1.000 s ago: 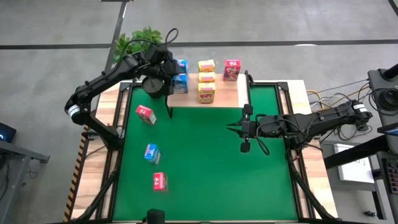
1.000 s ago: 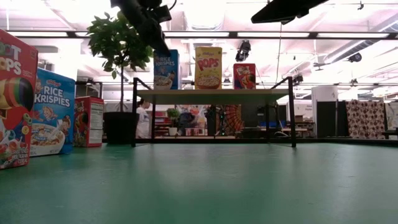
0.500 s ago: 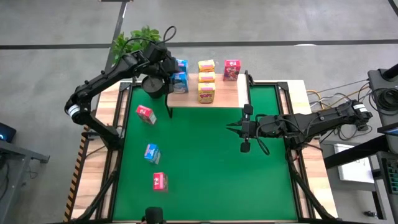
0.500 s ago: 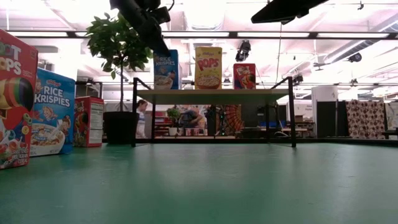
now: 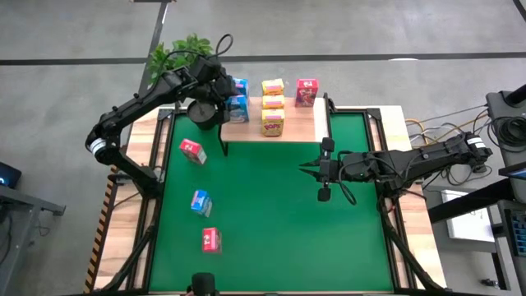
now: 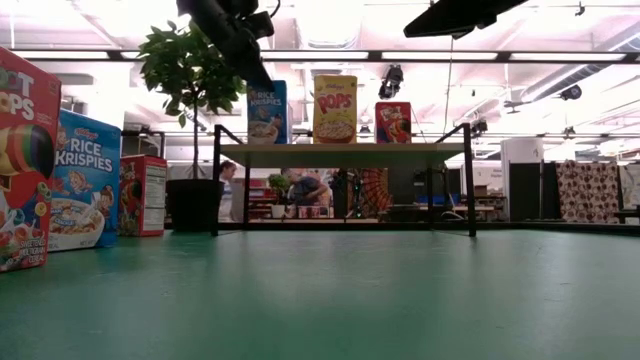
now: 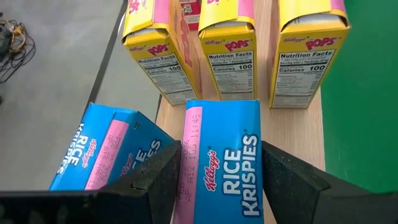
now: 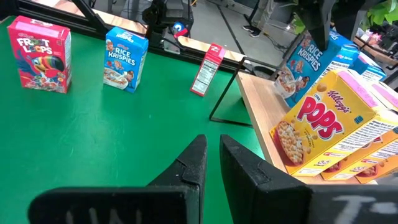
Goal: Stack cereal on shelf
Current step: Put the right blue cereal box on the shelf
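Observation:
My left gripper (image 5: 222,97) is at the wooden shelf's (image 5: 300,123) left end, shut on a blue cereal box (image 7: 221,162) that stands on the board. A second blue box (image 7: 102,155) stands upright beside it. Three yellow boxes (image 5: 273,104) stand in a row at mid-shelf, with a red box (image 5: 306,90) farther right. Two red boxes (image 5: 192,150) (image 5: 210,239) and a blue box (image 5: 200,202) stand on the green mat (image 5: 271,230) at the left. My right gripper (image 5: 306,169) is shut and empty above the mat's right half. My left gripper pinches the blue box between its two fingers (image 7: 163,177), one on each wide face, with the narrow printed panel (image 7: 239,155) between them. The fingers slant down from the table's left. The box stands upright, its bottom (image 6: 266,141) on the shelf board.
A potted plant (image 5: 182,54) stands beyond the table's far left corner. The shelf's thin black legs (image 6: 215,185) stand on the mat's far edge. Bare wooden strips (image 5: 394,123) run along the mat's left and right sides.

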`<state>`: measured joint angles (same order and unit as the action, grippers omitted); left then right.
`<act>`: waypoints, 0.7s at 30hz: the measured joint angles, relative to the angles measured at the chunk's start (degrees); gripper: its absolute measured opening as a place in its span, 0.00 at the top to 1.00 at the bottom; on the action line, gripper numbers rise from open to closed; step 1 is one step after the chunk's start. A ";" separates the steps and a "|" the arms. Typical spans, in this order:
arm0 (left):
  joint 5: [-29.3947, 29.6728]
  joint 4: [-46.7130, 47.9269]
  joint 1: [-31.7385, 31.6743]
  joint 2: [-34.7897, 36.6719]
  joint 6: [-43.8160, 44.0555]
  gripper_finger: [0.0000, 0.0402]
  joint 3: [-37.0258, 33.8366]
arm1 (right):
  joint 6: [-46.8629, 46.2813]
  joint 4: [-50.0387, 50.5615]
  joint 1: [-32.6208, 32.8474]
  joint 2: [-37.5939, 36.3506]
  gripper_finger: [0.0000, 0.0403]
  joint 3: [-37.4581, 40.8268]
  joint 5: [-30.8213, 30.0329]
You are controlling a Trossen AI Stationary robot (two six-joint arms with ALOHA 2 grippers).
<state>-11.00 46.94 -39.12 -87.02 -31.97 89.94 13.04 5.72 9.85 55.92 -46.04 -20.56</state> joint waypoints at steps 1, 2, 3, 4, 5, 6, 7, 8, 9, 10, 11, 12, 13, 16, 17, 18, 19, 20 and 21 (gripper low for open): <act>0.12 -0.02 -0.02 0.00 0.07 0.53 -0.21 | 0.00 0.00 -0.01 0.00 0.92 0.00 0.00; 0.51 0.05 -0.06 -0.01 0.13 0.53 -0.46 | 0.00 -0.02 0.00 0.00 0.92 0.00 0.00; 1.26 0.02 -0.08 -0.01 0.18 0.53 -0.74 | 0.00 0.00 -0.02 0.00 0.92 0.00 0.00; 1.80 -0.02 -0.08 -0.01 0.18 0.53 -1.04 | 0.00 0.00 -0.02 0.00 0.92 0.00 0.00; 2.00 -0.08 -0.10 -0.03 0.21 0.53 -1.31 | 0.00 0.00 -0.02 0.00 0.92 0.00 0.00; 2.09 -0.37 -0.14 -0.03 0.28 0.53 -1.54 | 0.00 0.00 -0.02 0.00 0.92 0.00 0.00; 2.09 -0.46 -0.14 -0.05 0.31 0.53 -1.61 | 0.00 0.00 -0.02 0.00 0.92 0.00 0.00; 2.09 -0.46 -0.14 -0.05 0.33 0.53 -1.68 | 0.00 -0.01 0.00 0.00 0.92 0.00 0.00; 2.09 -0.53 -0.14 -0.05 0.36 0.53 -1.71 | 0.00 -0.01 -0.02 0.00 0.92 0.00 0.00; 2.08 -0.79 -0.08 -0.05 0.44 0.53 -1.75 | 0.00 0.00 -0.02 0.00 0.92 0.00 0.00; 2.08 -0.90 -0.08 -0.05 0.50 0.53 -1.75 | 0.02 -0.01 -0.01 0.00 0.92 0.00 0.00; 2.07 -0.88 -0.08 -0.05 0.54 0.53 -1.77 | 0.01 -0.01 -0.01 0.00 0.92 0.00 0.00; 2.07 -0.88 -0.09 -0.05 0.67 0.53 -1.80 | 0.01 -0.01 -0.02 0.00 0.92 0.00 0.00; 2.07 -0.90 -0.10 -0.05 0.97 0.53 -1.80 | 0.00 -0.02 -0.02 0.00 0.92 0.00 0.00; 2.07 -0.90 -0.10 -0.05 0.97 0.53 -1.80 | 0.02 -0.02 0.00 0.00 0.92 0.00 0.00; 2.05 -0.92 -0.10 -0.05 0.97 0.53 -1.80 | 0.02 -0.02 -0.02 0.00 0.92 0.00 0.00; 2.03 -0.95 -0.09 -0.05 0.97 0.53 -1.80 | 0.01 -0.01 -0.02 0.00 0.92 0.00 0.00; 2.00 -1.04 -0.10 -0.05 0.97 0.53 -1.80 | 0.02 -0.02 -0.02 0.00 0.92 0.00 0.00; 1.98 -1.08 -0.10 -0.05 0.97 0.53 -1.80 | 0.00 -0.02 -0.02 0.00 0.92 0.00 0.00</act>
<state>-9.02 45.87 -39.22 -87.07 -31.00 88.14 13.04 5.69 9.82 55.92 -46.04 -20.56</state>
